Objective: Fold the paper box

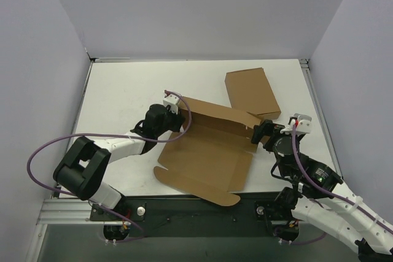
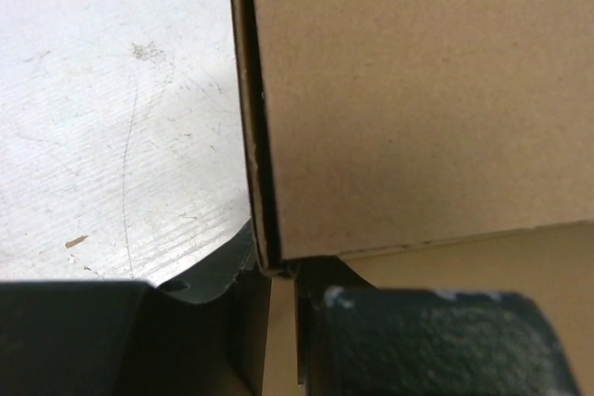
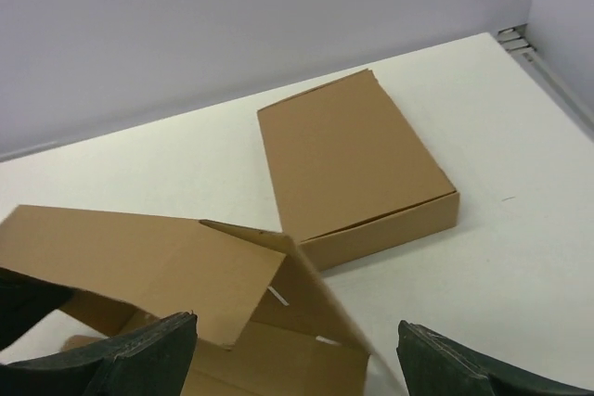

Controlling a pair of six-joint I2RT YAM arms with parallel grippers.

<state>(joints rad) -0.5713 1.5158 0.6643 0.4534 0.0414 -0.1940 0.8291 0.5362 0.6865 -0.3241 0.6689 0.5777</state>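
Observation:
The paper box (image 1: 206, 154) lies unfolded mid-table, a brown cardboard piece with its back panel and right side flap raised. My left gripper (image 1: 174, 116) is at its back left corner, shut on a thin upright wall of the paper box (image 2: 418, 90), which fills the narrow gap between the fingers (image 2: 390, 340). My right gripper (image 1: 261, 132) hovers at the box's right edge, open wide, with nothing between its fingers (image 3: 139, 359). Ahead of the right gripper (image 3: 297, 368) the raised flaps of the paper box (image 3: 130, 257) meet at a corner.
A tidy closed brown carton (image 1: 252, 93) lies flat at the back right, just behind the right gripper, also seen as the carton (image 3: 343, 155) in the right wrist view. The white table (image 1: 123, 90) is walled on three sides.

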